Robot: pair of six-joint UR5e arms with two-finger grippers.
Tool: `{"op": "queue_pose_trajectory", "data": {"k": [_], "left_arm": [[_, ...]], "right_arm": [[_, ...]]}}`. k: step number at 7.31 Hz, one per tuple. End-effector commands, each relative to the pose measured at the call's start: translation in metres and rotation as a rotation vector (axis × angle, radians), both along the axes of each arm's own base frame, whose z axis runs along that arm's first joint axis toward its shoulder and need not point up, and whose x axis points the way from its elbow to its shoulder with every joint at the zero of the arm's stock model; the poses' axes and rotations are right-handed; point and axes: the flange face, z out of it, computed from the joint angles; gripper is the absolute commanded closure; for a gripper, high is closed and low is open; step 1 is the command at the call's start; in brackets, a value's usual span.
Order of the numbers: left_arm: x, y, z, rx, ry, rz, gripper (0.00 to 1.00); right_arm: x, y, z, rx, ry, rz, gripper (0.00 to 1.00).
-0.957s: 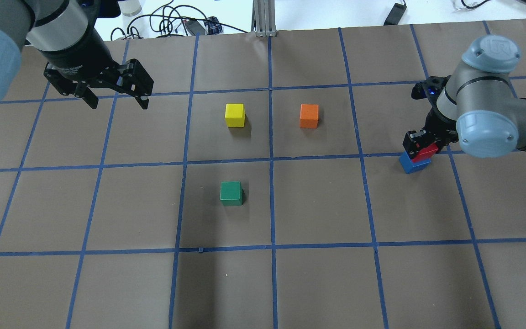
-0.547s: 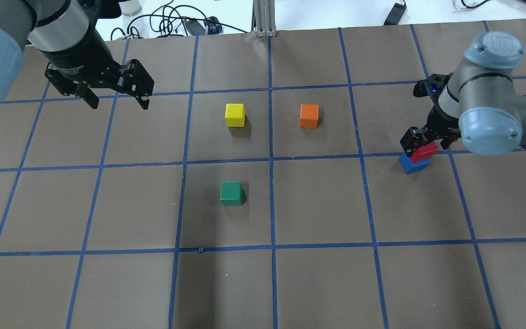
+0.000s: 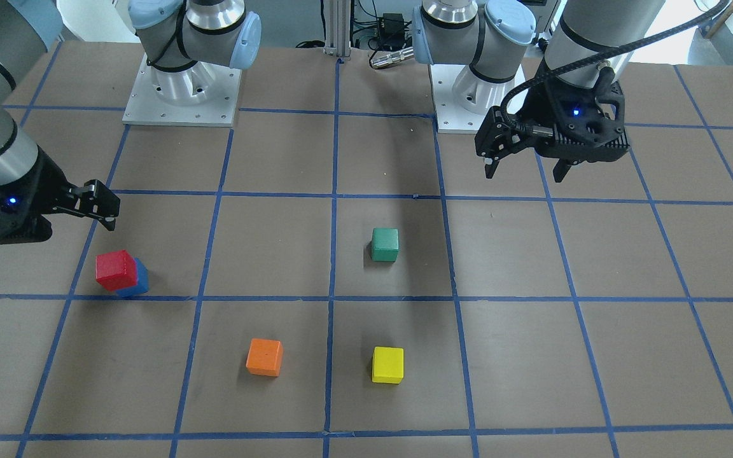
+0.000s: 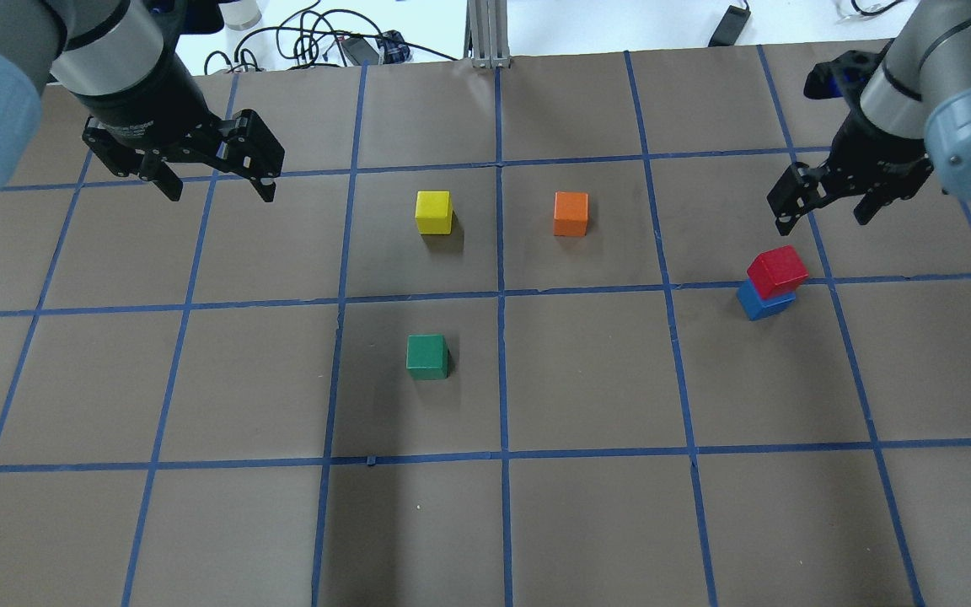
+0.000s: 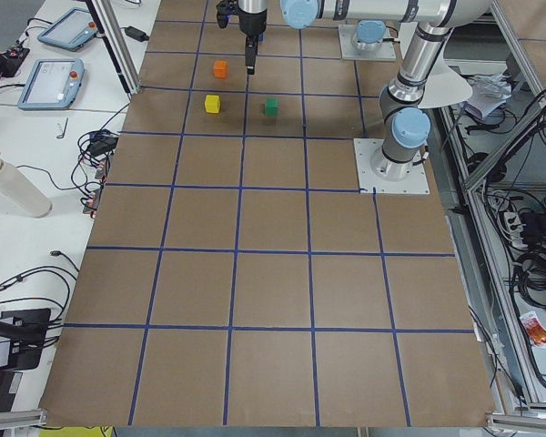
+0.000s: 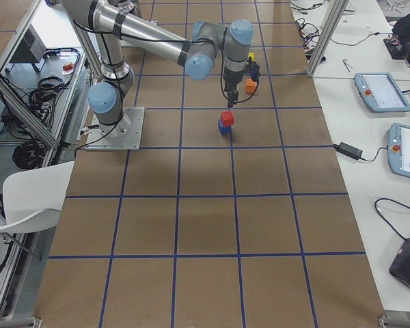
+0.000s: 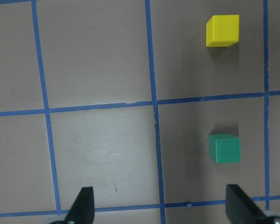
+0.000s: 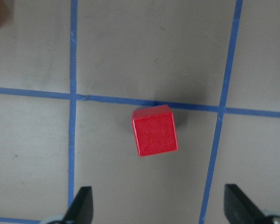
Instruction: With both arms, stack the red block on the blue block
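Your left arm [image 4: 115, 59] comes in at the top left of the overhead view, wrist tipped downward. The left pincer [image 4: 220, 192] hangs above the desk [image 4: 587, 523], jaws spread wide with nothing between them. On its wrist camera you get both fingertips [image 7: 84, 207] down in the bottom corners, well apart. Over on the other side, your right arm [image 4: 907, 101] reaches out across the desk, and the right pincer [image 4: 823, 221] points straight down, raised off the surface, jaws apart and empty. Its own camera shows the two black fingertips [image 8: 81, 207] low in the frame, wide apart. A blue light [image 3: 575, 112] glows on each pincer body.
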Motion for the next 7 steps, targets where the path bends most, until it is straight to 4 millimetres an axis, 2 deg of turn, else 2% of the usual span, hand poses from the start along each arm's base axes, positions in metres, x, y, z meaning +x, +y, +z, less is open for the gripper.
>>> {"op": "queue_pose_trajectory", "data": {"k": [1, 2, 3, 5, 7], "left_arm": [[0.000, 0.000, 0.001, -0.001, 0.000, 0.002, 0.00], [0.000, 0.000, 0.001, -0.003, -0.002, 0.000, 0.00], [0.000, -0.001, 0.001, -0.003, -0.001, 0.002, 0.00], [0.000, -0.004, -0.001, 0.002, -0.001, 0.002, 0.00], [0.000, -0.001, 0.001, -0.001, -0.002, 0.000, 0.00]], "right_arm": [[0.055, 0.013, 0.047, -0.008, 0.001, -0.047, 0.00], [0.098, 0.019, 0.046, -0.014, 0.010, -0.060, 0.00], [0.120, 0.020, 0.048, -0.041, 0.007, -0.031, 0.00], [0.119, 0.025, 0.055, -0.046, 0.021, -0.037, 0.00], [0.123, 0.048, 0.079, -0.079, 0.005, -0.027, 0.00]]}}
